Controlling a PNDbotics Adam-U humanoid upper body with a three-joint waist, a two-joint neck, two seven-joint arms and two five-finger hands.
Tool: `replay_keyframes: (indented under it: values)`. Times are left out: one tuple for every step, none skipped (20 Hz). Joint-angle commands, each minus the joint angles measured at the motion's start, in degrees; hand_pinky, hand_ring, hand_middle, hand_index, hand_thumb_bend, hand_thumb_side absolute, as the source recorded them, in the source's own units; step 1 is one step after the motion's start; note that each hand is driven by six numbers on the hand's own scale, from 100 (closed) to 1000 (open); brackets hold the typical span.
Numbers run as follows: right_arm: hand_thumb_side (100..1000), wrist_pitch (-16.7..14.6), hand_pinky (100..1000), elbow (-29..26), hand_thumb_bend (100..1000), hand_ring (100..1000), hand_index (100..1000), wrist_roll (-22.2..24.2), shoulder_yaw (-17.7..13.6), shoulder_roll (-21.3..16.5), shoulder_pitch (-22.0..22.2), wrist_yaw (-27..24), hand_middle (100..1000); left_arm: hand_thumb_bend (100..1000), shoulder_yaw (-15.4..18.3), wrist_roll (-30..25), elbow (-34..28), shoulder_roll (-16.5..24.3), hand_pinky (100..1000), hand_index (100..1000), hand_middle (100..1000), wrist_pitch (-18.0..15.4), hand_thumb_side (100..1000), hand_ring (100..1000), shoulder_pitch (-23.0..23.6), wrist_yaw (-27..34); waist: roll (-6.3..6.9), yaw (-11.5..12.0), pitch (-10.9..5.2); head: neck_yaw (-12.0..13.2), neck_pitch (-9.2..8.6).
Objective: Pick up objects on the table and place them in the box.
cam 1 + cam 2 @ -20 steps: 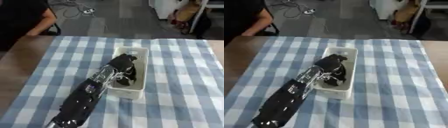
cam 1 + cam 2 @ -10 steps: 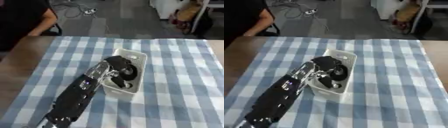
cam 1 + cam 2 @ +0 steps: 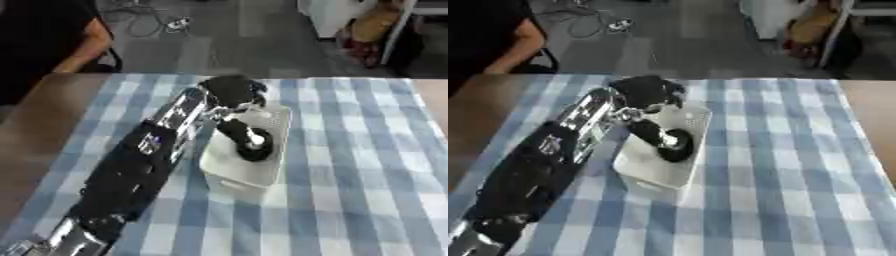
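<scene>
The left hand (image 3: 234,91) hovered over the box (image 3: 229,170) far end, fingers open (holding nothing visible). A dark object (image 3: 663,141) lay inside; both views matched.

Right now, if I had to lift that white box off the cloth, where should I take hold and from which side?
Probably the white box by its near short rim, coming from above: that end is bare. The dark object fills the middle, and the left hand hangs over the far end.

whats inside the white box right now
A dark object with a pale spot lies in the white box. I can't tell what it is. The left hand hangs over the box's far end and covers whatever lies beneath it.
</scene>
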Motion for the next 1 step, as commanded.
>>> replay_keyframes:
  values:
    - [619,-0.03,946,-0.34,100,933,992,-0.13,-0.51,-1.65,0.1,0.28,928,957,0.32,-2.37,-4.93,4.28,1000,870,988,0.33,855,1000,-3.47,6.43,-0.04,0.15,-1.14,-1.04,0.12]
